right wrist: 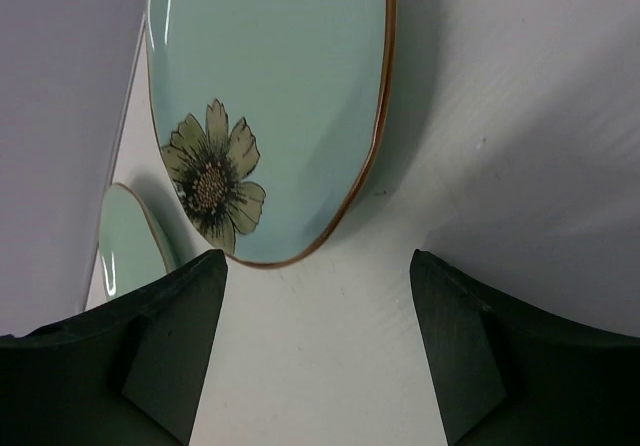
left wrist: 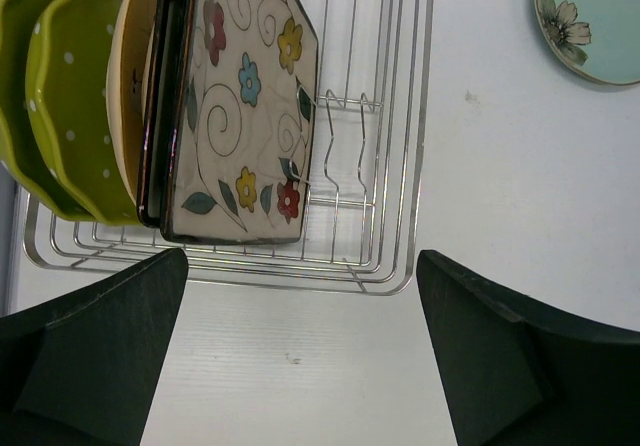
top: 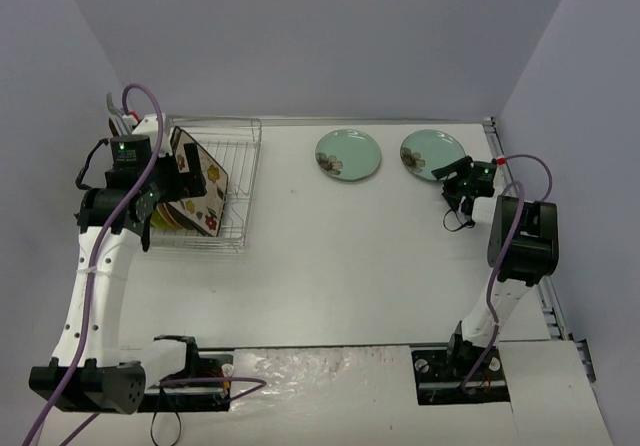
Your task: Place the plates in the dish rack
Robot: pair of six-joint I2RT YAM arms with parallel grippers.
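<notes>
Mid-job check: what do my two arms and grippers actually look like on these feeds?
The left arm and right arm each have a white lower link, black joint housings and a black base. A purple cable loops along each one. The left gripper and right gripper have broad, matte black, wedge-shaped fingers.

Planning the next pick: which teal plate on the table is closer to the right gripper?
The right-hand teal plate, with the right gripper at its edge; the other teal plate lies further left, nearer the dish rack.
</notes>
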